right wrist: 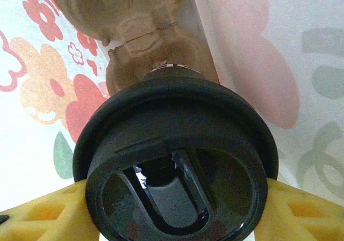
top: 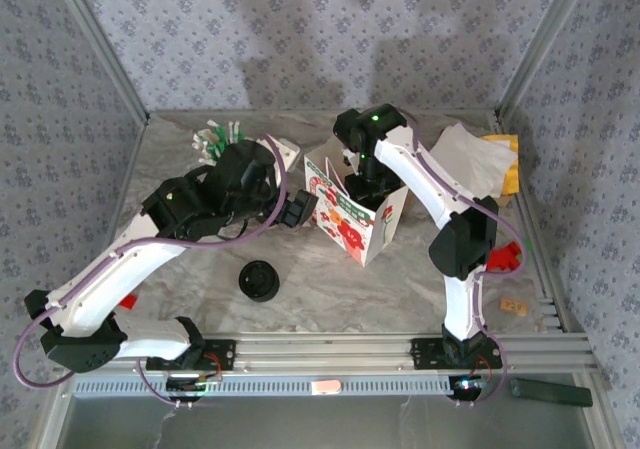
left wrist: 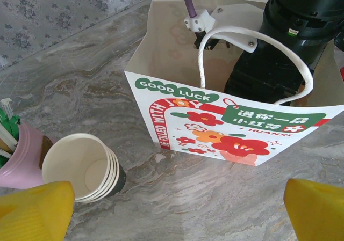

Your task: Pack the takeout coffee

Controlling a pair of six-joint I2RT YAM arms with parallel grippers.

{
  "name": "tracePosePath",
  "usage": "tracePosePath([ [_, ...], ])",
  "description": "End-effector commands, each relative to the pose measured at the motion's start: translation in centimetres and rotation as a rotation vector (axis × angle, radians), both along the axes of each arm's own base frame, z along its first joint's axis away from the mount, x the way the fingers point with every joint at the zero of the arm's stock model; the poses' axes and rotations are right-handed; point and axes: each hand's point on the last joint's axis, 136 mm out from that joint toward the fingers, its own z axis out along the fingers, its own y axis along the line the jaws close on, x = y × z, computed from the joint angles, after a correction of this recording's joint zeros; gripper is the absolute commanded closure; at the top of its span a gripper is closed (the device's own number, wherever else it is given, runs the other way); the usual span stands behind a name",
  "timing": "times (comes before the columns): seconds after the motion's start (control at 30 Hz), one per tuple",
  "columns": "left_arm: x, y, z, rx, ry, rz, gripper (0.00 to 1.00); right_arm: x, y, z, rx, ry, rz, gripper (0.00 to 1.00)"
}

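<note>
The takeout coffee (right wrist: 177,160) hangs inside the flowered paper bag (top: 360,224). In the right wrist view I see its black lid from above with its cup body (right wrist: 156,53) mostly hidden below. My right gripper (right wrist: 174,214) is shut on the lid, with a yellow finger (right wrist: 48,214) on each side. From above, the right gripper (top: 365,184) reaches down into the bag's open top. My left gripper (top: 300,209) stands open just left of the bag. In the left wrist view, the left gripper (left wrist: 174,219) has bare table between its fingers, with the bag (left wrist: 215,123) ahead.
A stack of lidless cups (left wrist: 80,166) stands upright beside a pink holder (left wrist: 21,155) of sticks. A pile of black lids (top: 259,280) sits at the front centre. White papers (top: 460,154) and a yellow item (top: 508,164) lie at the back right.
</note>
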Motion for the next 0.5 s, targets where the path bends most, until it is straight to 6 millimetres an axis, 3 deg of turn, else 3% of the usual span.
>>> tracePosePath([
  [0.0, -0.3, 0.4, 1.3, -0.024, -0.018, -0.005, 0.00, -4.4, -2.9, 1.4, -0.079, 0.148, 0.013, 0.45],
  [0.47, -0.2, 0.2, 1.2, -0.023, -0.016, -0.009, 0.00, -4.3, -1.7, 1.3, -0.062, 0.151, 0.038, 0.45],
])
